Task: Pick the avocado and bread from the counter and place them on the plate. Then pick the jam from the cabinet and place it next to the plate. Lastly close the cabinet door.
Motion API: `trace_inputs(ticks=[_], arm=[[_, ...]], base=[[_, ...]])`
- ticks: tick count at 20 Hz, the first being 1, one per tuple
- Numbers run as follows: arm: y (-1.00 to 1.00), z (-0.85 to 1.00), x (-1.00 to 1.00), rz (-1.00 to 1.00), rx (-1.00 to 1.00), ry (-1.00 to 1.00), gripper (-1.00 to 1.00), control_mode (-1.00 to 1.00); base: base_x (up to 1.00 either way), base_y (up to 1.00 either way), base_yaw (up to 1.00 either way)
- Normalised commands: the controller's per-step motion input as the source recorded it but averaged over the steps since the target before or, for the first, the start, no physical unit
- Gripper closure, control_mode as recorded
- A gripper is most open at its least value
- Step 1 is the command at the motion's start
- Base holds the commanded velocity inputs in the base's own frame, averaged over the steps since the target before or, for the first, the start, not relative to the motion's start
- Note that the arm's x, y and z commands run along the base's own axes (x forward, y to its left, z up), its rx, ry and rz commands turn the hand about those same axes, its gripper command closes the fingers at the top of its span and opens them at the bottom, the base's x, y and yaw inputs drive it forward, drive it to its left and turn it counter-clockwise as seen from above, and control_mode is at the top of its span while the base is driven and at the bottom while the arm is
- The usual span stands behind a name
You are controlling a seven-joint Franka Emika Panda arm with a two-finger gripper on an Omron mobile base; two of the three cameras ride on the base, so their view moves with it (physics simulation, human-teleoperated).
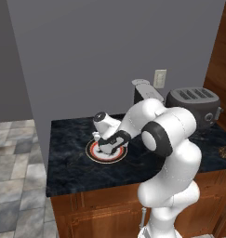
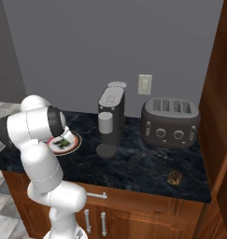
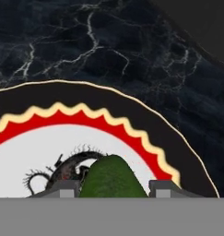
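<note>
Holding: we have the avocado (image 3: 112,177) clenched between the gripper (image 3: 114,186) tips, low centre of the hand view.
Plate: the plate (image 1: 92,154) sits left of centre in the left base view, on the counter (image 1: 68,172); our avocado hangs right over its white middle, though we cannot tell whether it touches.
Coffee machine: the coffee machine (image 2: 110,119) stands mid-frame in the right base view.
Toaster: the toaster (image 2: 171,122) is right of it.
Bread: we take the small brown lump (image 2: 174,177) at lower right to be the bread, though it is too small to be sure.
Progress: avocado nearly placed; bread, jam and cabinet door remain.
</note>
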Motion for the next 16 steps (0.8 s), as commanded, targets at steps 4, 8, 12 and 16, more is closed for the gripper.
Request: trace_inputs(ticks=[4,8,12,16], arm=[[0.00,-0.23,0.00,0.00,0.00,0.00,1.00,-1.00],[0.00,-0.16,0.00,0.00,0.00,-0.03,-1.00,-1.00],[-0.01,0.03,0.00,0.00,0.00,-0.17,-1.00,-1.00],[-0.04,0.24,0.00,0.02,0.03,-0.20,-1.00,-1.00]], base=[[0.00,0.00,0.00],[0.00,0.00,0.00],[0.00,0.00,0.00],[0.00,0.00,0.00]])
